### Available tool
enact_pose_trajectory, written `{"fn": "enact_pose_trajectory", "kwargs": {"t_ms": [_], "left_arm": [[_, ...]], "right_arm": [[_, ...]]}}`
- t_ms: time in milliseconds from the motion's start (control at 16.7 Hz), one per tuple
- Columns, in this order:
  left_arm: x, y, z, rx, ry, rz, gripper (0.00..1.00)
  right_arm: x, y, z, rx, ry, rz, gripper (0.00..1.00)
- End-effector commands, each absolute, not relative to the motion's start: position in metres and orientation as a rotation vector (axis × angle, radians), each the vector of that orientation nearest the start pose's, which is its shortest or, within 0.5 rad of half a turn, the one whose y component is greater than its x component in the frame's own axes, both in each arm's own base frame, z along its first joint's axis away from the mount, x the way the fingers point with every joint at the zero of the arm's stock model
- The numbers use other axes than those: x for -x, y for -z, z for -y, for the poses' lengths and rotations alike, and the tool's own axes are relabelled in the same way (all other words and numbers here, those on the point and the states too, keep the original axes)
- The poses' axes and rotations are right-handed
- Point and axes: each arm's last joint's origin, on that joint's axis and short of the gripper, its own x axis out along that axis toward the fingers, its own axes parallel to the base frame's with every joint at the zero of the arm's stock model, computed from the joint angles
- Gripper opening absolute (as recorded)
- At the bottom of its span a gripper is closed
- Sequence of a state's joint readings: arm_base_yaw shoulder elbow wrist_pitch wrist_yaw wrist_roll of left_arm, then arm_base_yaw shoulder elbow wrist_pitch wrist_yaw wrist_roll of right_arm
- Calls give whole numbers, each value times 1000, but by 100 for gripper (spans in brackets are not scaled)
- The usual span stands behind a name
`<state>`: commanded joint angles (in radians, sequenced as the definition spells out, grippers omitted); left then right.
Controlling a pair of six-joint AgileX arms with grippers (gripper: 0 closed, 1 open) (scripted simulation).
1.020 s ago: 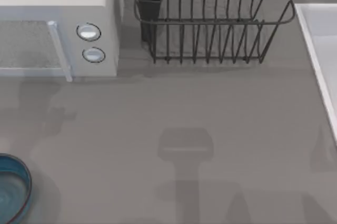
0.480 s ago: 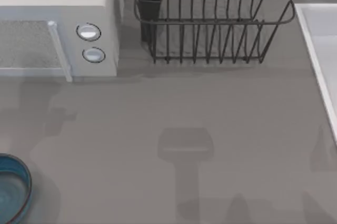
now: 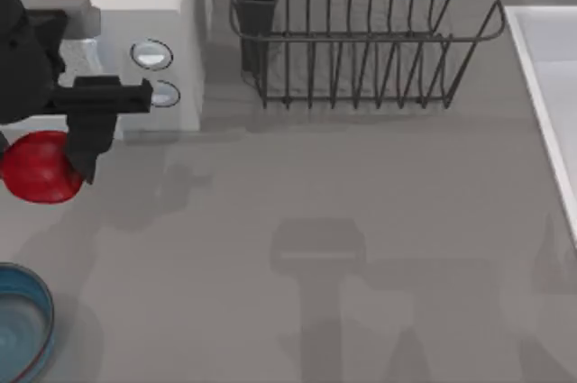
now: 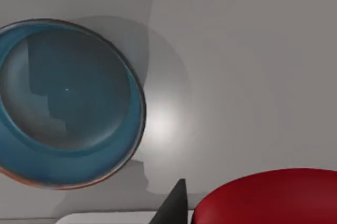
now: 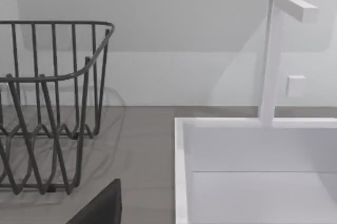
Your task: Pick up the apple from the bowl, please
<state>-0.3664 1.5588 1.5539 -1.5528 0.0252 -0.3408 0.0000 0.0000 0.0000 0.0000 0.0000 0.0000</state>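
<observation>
Apparently left claw [image 3: 45,162] pinching apple [image 3: 36,167], squat and rounded, lifted clear of bowl [image 3: 41,306] near table's left edge.

Flat matte grey table [image 3: 361,185]. At its far left, 1 pale boxy microwave [image 3: 176,4]; beside it, 1 dark wire dish rack [image 3: 361,68]. Along the right edge, 1 white sink [image 3: 550,68]. Near left corner: round blue-rimmed glassy bowl [image 3: 22,324].

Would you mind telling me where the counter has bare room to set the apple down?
The widest bare patch is the grey counter between the dish rack and the near edge, bordered by the sink at the right. The left side is crowded: the left gripper holds the apple before the microwave, above the bowl.
</observation>
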Motion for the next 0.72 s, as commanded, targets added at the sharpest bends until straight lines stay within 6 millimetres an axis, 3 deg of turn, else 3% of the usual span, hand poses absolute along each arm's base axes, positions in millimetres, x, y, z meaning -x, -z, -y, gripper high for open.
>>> {"fn": "enact_pose_trajectory", "kwargs": {"t_ms": [180, 300, 420, 720], "left_arm": [[-256, -294, 153, -8, 25, -1575, 0], [-254, -278, 179, -14, 18, -1573, 0], [-252, -269, 191, -16, 16, -1571, 0], [-253, -270, 191, -12, 18, -1569, 0]], "right_arm": [[-106, -160, 1, 0, 0, 0, 100], [-106, -160, 1, 0, 0, 0, 100], [-106, -160, 1, 0, 0, 0, 100], [-106, -160, 1, 0, 0, 0, 100]]}}
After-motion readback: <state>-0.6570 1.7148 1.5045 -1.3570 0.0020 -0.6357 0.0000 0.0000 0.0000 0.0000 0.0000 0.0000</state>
